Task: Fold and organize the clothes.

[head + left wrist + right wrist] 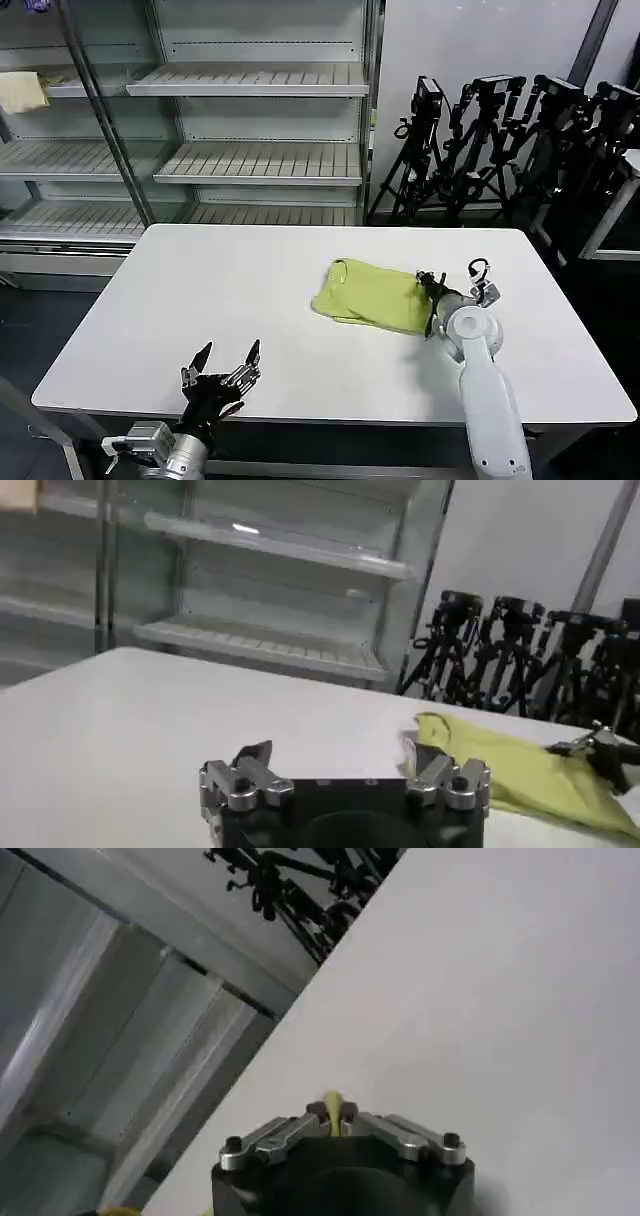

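Note:
The clothes, a lime yellow-green T-shirt point(372, 296), lie folded into a compact bundle right of the middle of the white table point(200, 290). My right gripper point(431, 285) sits at the bundle's right edge, shut on a pinch of the yellow-green fabric point(332, 1110). From the left wrist the shirt point(520, 770) shows far off, with the right gripper point(592, 746) at its end. My left gripper point(228, 356) hovers open at the table's front left, well away from the shirt, with nothing between its fingers point(250, 765).
Metal shelving point(260, 160) stands behind the table, with a pale cream cloth point(22, 92) on an upper left shelf. Black tripods point(500, 140) cluster at the back right. Bare tabletop lies to the left of the shirt and in front of it.

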`<state>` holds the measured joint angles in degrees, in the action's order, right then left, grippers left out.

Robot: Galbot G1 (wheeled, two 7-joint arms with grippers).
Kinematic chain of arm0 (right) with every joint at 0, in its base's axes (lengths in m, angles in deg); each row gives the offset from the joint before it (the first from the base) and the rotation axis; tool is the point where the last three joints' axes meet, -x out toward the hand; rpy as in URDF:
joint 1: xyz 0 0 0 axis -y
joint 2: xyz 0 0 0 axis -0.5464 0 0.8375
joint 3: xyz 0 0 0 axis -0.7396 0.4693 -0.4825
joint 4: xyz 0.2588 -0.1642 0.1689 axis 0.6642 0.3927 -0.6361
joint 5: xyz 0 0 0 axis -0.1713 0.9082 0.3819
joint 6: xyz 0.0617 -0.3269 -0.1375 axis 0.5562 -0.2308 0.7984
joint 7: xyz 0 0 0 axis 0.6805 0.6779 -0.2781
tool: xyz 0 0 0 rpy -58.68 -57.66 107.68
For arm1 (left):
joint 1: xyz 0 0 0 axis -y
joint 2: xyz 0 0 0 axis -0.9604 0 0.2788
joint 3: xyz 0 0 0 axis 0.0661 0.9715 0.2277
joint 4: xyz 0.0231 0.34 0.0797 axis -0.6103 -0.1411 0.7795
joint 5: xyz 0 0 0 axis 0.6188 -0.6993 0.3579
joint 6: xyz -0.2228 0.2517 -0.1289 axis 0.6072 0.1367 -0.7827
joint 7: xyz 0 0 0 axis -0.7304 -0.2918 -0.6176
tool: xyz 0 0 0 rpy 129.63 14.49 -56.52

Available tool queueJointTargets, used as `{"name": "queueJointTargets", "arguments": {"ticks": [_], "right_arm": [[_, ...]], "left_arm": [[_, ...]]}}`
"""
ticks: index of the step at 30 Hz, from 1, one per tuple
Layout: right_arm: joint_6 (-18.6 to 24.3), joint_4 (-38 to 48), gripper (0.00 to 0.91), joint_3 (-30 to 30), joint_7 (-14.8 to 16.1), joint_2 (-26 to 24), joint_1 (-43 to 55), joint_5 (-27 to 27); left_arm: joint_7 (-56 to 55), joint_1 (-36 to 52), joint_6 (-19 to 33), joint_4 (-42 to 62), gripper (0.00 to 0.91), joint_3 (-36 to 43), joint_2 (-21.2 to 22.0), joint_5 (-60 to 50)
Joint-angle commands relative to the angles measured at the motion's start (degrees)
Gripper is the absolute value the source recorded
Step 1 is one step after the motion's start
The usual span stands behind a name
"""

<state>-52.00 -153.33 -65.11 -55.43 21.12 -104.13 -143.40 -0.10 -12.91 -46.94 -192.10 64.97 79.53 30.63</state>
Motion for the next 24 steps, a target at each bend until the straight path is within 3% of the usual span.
{"name": "queueJointTargets", "arguments": {"ticks": [1, 9, 10, 11, 12, 16, 17, 18, 20, 24], "right_arm": [[-0.3, 7.9, 0.0, 2.0, 1.1, 0.1, 7.4, 0.9], [-3.3, 12.1, 0.02, 2.9, 2.6, 0.6, 11.9, 2.3], [-3.6, 12.5, 0.222, 2.7, 2.5, 0.7, 12.3, 2.8], [-4.1, 12.4, 0.846, 2.3, 2.8, 0.7, 12.4, 3.4], [-4.1, 12.2, 0.907, 2.3, 2.9, 0.7, 12.3, 3.6], [-3.9, 5.5, 0.907, 4.6, 4.9, -1.8, 8.0, 8.4], [-2.6, 3.1, 0.907, 6.0, 6.7, -3.1, 5.5, 13.9], [-2.3, 2.4, 0.907, 6.4, 6.9, -3.4, 5.2, 15.5], [1.5, -3.7, 0.907, 9.2, 9.5, -5.7, 1.1, 27.0], [8.8, -12.0, 0.907, 10.4, 11.0, -8.7, -5.1, 37.0]], "left_arm": [[0.0, -0.6, -0.1, -0.6, 0.907, -0.2, 0.3, -0.2], [0.1, -1.3, -0.2, -1.5, 0.907, -0.2, 0.6, -0.4], [0.1, -1.4, -0.2, -1.6, 0.907, -0.2, 0.6, -0.4], [0.1, -1.5, -0.2, -1.8, 0.907, -0.2, 0.7, -0.5], [0.1, -1.5, -0.2, -2.0, 0.907, -0.2, 0.7, -0.5], [0.2, -1.8, -0.1, -2.7, 0.907, -0.1, 0.8, -0.6], [0.3, -1.8, 0.1, -2.9, 0.907, -0.2, 0.7, -0.6], [0.4, -1.8, 0.2, -3.1, 0.907, -0.2, 0.7, -0.6], [0.5, -1.7, 0.4, -3.2, 0.907, 0.0, 0.8, -0.7], [0.7, -1.4, 0.5, -3.8, 0.907, 0.5, 1.1, -1.5]]}}
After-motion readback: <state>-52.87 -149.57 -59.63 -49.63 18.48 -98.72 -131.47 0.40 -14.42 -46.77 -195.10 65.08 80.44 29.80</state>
